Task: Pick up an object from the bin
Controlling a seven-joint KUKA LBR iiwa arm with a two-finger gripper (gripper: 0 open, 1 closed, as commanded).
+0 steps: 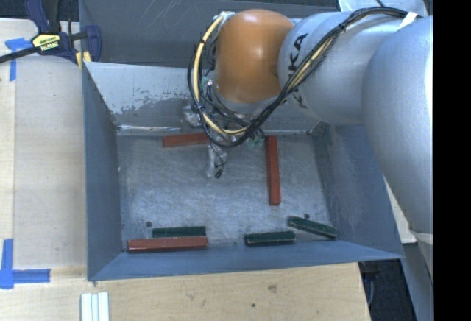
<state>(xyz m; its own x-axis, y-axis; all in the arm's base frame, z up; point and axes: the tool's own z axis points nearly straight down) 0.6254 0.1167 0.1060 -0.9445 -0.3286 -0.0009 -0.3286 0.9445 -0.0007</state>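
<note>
Arm comes first: we see a big silver robot arm (368,76) that stretches in from the right. It has a round orange cover (250,54) and yellow and black cables (200,91) at its wrist. Under it sits the grey metal bin (99,187).

Next is the long red-brown stick (273,171), right of the middle, which points from far to near. A near red-brown stick (168,244) lies along the near wall at the left, and a left green stick (179,232) lies just behind it. A middle green stick (270,238) and a tilted right green stick (313,227) lie farther right. A shorter red-brown stick (182,140) lies by the far wall.

The small gripper (215,167) hangs below the cover, over bare floor. It is just near and right of the shorter red-brown stick and left of the long one. We cannot tell how far open it is, or if it has hold of anything.
</note>
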